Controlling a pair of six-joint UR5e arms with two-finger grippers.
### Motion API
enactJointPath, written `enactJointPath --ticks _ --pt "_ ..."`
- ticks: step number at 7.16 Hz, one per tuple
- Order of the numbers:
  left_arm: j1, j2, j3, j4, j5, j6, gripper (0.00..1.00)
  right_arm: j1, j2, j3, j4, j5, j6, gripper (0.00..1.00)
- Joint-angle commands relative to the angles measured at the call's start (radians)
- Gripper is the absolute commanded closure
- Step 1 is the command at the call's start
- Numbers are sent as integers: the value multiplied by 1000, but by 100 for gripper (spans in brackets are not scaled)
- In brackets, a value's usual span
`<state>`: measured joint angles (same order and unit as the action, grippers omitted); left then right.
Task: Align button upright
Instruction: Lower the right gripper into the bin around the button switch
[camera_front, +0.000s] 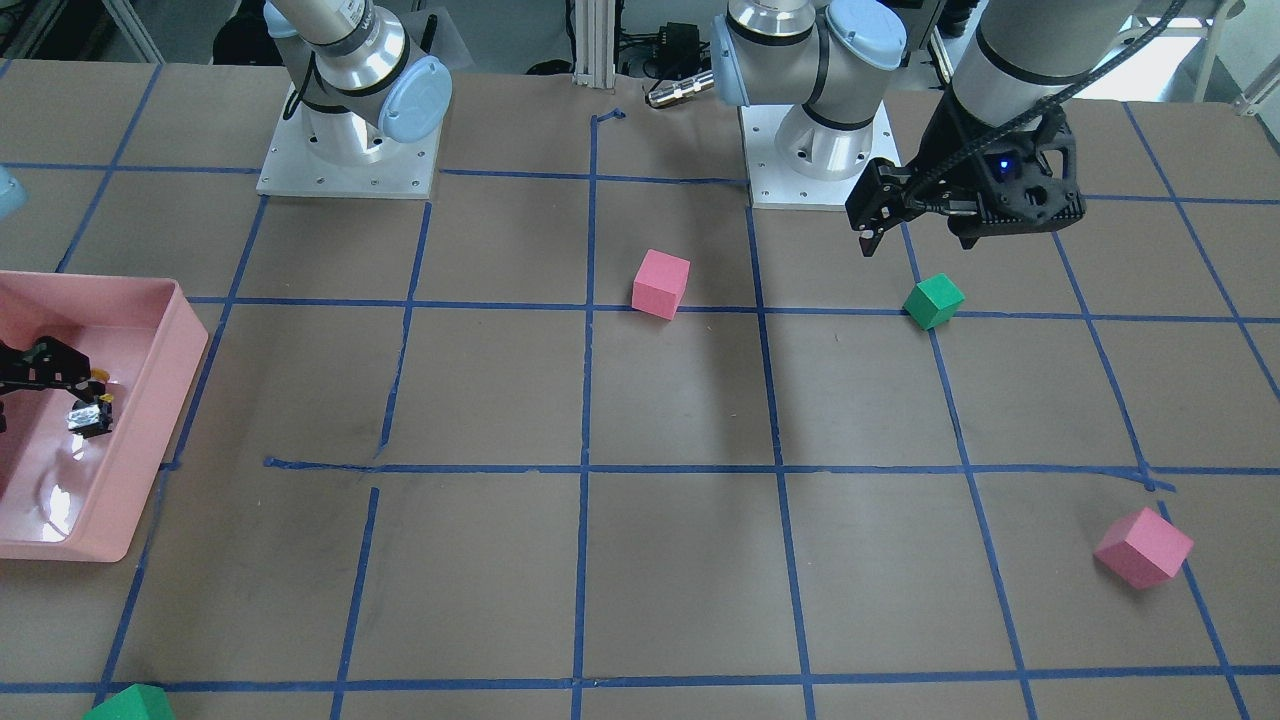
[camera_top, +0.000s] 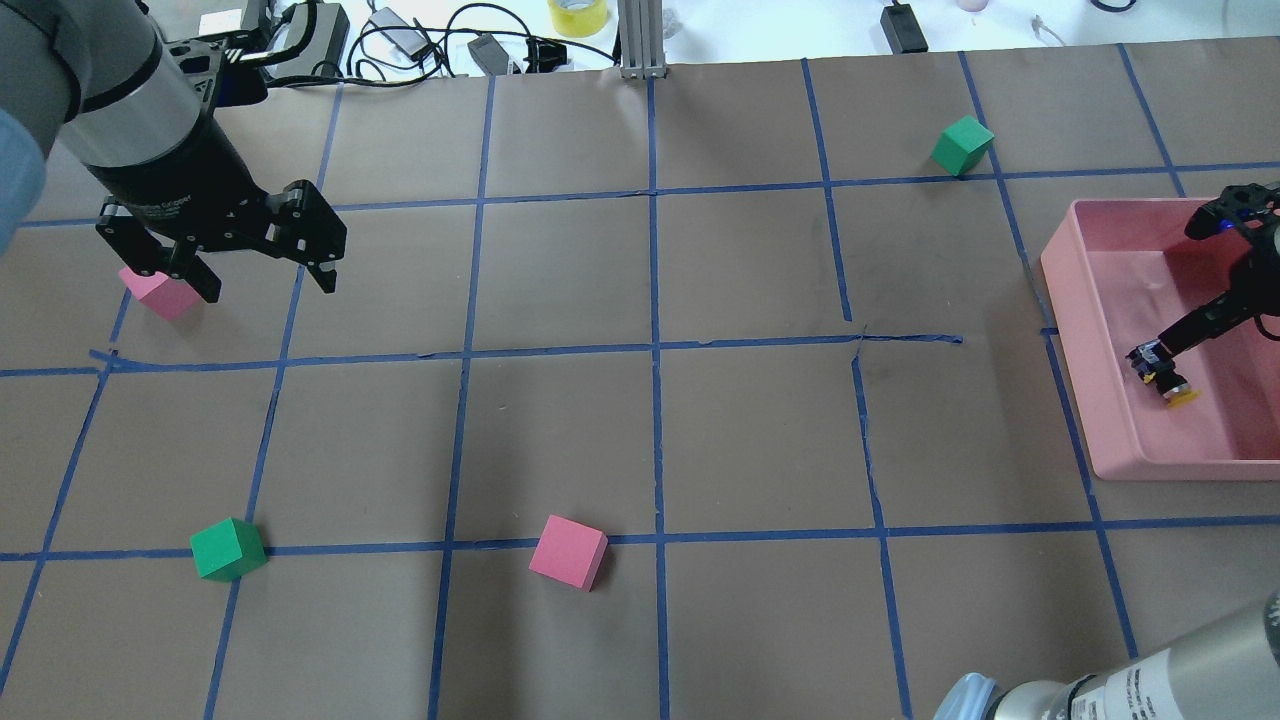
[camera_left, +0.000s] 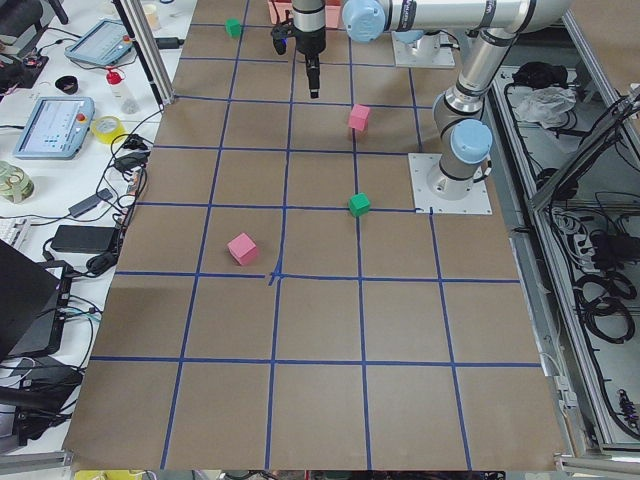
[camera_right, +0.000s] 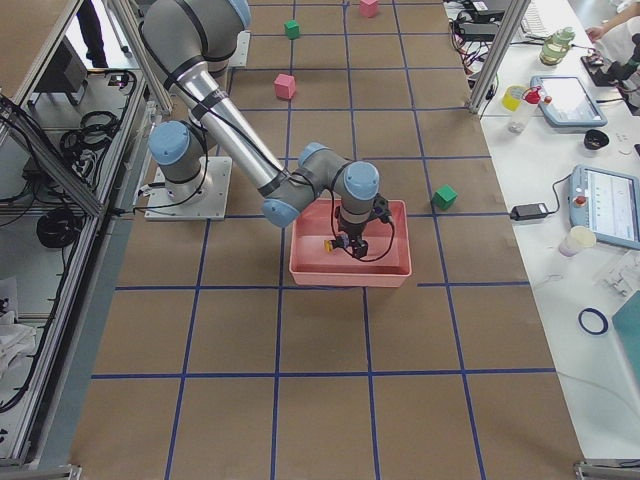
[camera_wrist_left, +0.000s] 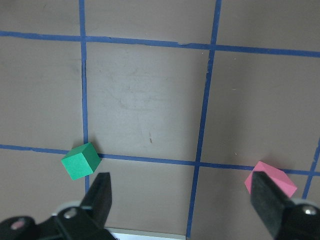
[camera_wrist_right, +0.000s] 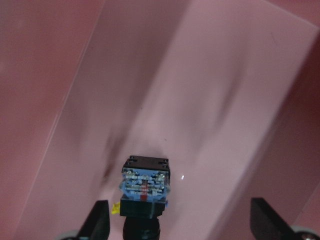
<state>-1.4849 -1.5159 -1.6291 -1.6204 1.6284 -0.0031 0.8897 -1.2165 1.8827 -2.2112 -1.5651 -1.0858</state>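
Observation:
The button (camera_top: 1166, 382) lies tilted on the floor of the pink tray (camera_top: 1110, 430), its yellow cap pointing toward the tray's near wall. In the right wrist view its black body and blue contact block (camera_wrist_right: 145, 189) face the camera. My right gripper (camera_wrist_right: 182, 222) is open; the button sits between the fingers, close to the left finger (camera_wrist_right: 99, 222), and nothing grips it. The right gripper also shows in the overhead view (camera_top: 1152, 357) and the front view (camera_front: 45, 368). My left gripper (camera_top: 262, 272) is open and empty, above the table far from the tray.
A pink cube (camera_top: 161, 293) lies beyond the left gripper. A green cube (camera_top: 228, 549) and another pink cube (camera_top: 568, 552) sit near the robot's side. A green cube (camera_top: 962, 145) sits far right beyond the tray. Blue tape lines grid the brown table.

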Motion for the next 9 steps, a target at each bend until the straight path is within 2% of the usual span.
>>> enactJointPath --ticks 1,3,5,9 --pt "0 -1 0 2 1 0 0 0 2 18 -5 -4 3 0" --pt "0 -1 0 4 1 -1 0 0 2 16 -10 -30 3 0" --pt "0 -1 0 5 -1 -1 0 0 5 16 -57 -26 3 0" --pt "0 -1 0 4 -1 0 0 0 35 21 -73 -20 21 0"
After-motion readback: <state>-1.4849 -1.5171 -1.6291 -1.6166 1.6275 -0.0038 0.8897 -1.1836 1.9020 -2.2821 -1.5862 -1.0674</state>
